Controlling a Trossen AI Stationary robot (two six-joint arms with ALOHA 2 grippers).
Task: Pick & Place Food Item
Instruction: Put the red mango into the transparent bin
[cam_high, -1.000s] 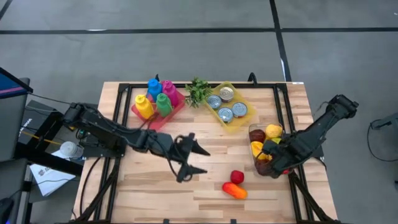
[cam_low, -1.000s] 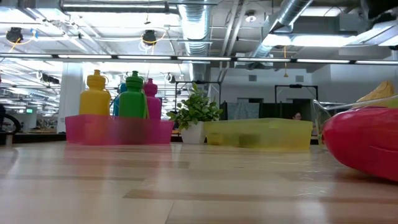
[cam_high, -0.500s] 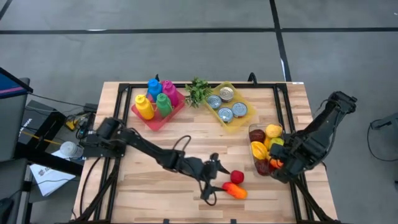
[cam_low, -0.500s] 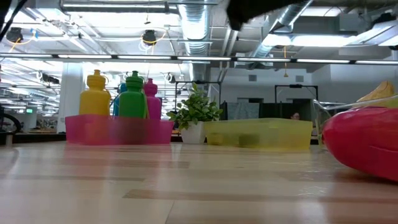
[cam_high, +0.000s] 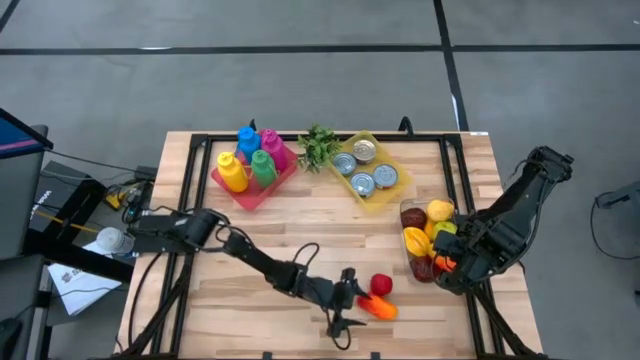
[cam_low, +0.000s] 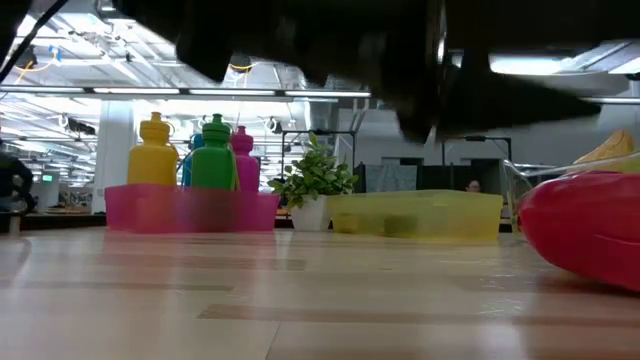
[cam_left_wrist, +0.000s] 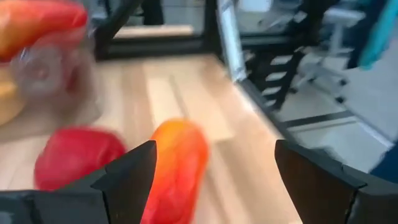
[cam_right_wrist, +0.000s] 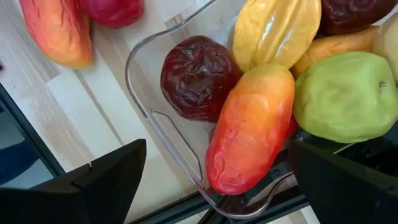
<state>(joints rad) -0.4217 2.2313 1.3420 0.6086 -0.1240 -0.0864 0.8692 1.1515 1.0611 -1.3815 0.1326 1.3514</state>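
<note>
Two fruits lie close: my left pincer (cam_high: 343, 303), spread apart around the mango (cam_high: 378, 308), could nudge the apple (cam_high: 381, 285) and roll it

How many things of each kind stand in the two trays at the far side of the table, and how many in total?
Bottles in the pink tray: 4
Cans in the yellow tray: 4
Total: 8

The middle of the wooden table (cam_high: 250, 235) is bare; a clear plastic fruit tub (cam_high: 424, 242) blocks the right edge.
</note>
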